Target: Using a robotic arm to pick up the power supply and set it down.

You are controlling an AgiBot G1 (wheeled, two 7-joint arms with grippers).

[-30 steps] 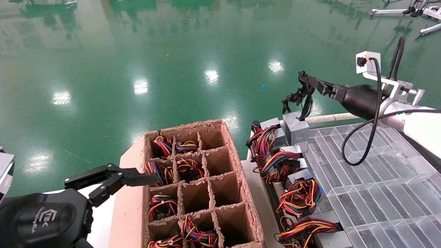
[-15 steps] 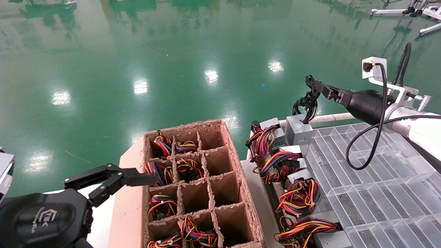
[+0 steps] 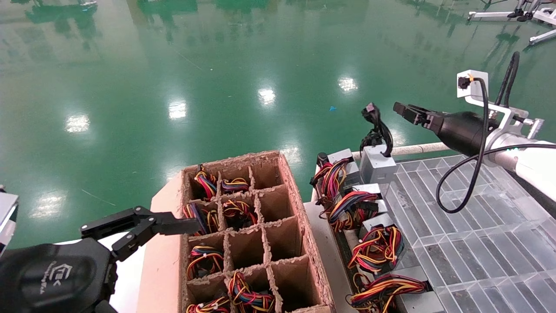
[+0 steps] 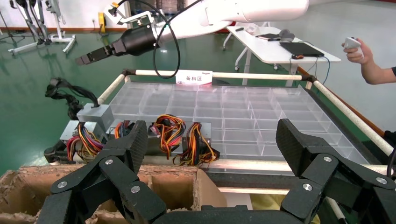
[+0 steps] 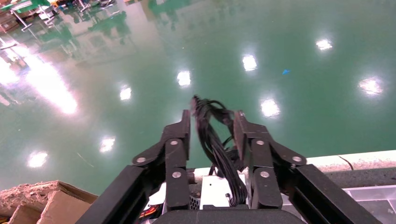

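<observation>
The power supply (image 3: 375, 163), a small grey box with a bundle of black wires (image 3: 375, 128) standing up from it, rests on the far left corner of the clear tray (image 3: 456, 226). My right gripper (image 3: 402, 108), on the white robotic arm (image 3: 530, 158), hovers just right of the wires and above the box, open and holding nothing. In the right wrist view the wires (image 5: 215, 140) and box (image 5: 219, 189) lie beyond the spread fingers of that gripper (image 5: 212, 123). The left wrist view shows the box (image 4: 95, 113) too. My left gripper (image 3: 139, 228) is parked open at the cardboard box.
A divided cardboard box (image 3: 286, 182) holds coloured wire bundles. More grey boxes with red, yellow and orange wires (image 3: 347, 204) line the tray's left side. Green floor lies beyond. A person's hand with a controller (image 4: 357, 46) and a white table (image 4: 280, 46) stand behind the tray.
The right gripper set the power supply down on the tray corner, let go of the black wires and has barely moved since. The left arm has not moved.
</observation>
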